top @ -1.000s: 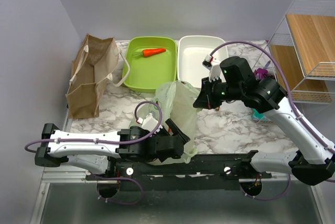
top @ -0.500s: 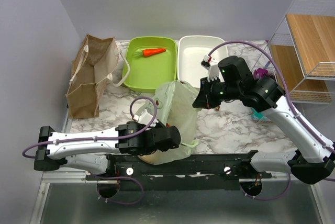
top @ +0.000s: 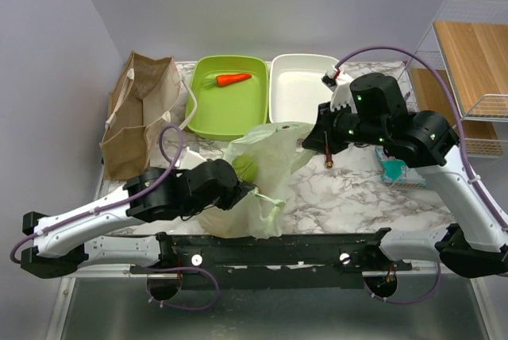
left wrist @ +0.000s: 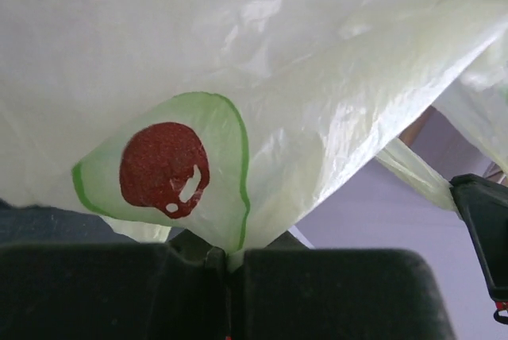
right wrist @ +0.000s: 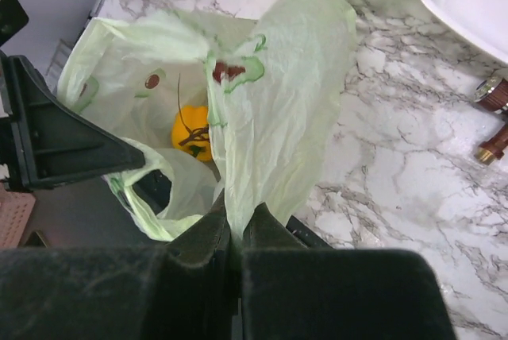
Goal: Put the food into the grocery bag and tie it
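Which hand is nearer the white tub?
Right. The right hand, shut on the grocery bag, is by the near edge of the white tub; the left hand grips the bag farther toward the robot and to its left.

Bright, even light now, soft shadows on worktop (top: 349,197). Left wrist view: grocery bag (left wrist: 317,110) glowing, translucent; my left gripper (left wrist: 228,259) dark, blurred along bottom.

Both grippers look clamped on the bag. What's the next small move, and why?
Probably raise both pinched parts slightly and draw them apart to stretch the bag between the hands. The left gripper and right gripper are each shut on the grocery bag, its mouth gapes, and the yellow pepper sits inside.
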`<state>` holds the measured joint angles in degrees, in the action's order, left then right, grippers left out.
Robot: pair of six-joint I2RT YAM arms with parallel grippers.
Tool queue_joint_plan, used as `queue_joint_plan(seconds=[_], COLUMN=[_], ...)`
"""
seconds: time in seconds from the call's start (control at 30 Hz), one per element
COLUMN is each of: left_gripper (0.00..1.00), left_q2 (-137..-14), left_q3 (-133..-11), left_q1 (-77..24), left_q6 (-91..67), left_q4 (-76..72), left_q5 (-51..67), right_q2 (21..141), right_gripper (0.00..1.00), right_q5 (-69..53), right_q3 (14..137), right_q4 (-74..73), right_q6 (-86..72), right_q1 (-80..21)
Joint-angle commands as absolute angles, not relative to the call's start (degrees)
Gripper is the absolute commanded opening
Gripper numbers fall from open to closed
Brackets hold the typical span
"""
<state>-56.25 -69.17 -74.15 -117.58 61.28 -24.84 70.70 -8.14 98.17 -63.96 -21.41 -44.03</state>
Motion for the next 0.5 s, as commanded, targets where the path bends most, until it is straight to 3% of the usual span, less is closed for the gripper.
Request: queue_joint_plan(seconds=[0.0,0.23,0.47], left_gripper=[0.00,0.00,0.00], left_q2=[-53.53,-53.03,-53.44], left_q3=[-74.77,-84.53,-86.06], left_q1=[-70.29,-62.92,-49.86], left_q6=[-108.91,-95.03,-79.75], left_q4=[62.62,70.27,63.57], left_q5=[-22.59,-19.90,-7.26], right_q2=[69.87,70.95,72.04], right_gripper=[0.01,0.01,0.01], right_q5=[-4.68,-2.64,-6.20], right_q3=[102.67,108.74,109.68], right_q4=[-68.92,-74.95,-75.91], right_q6=[-21.58,-21.84,-21.50], right_q1=[-43.94,-43.95,-43.94])
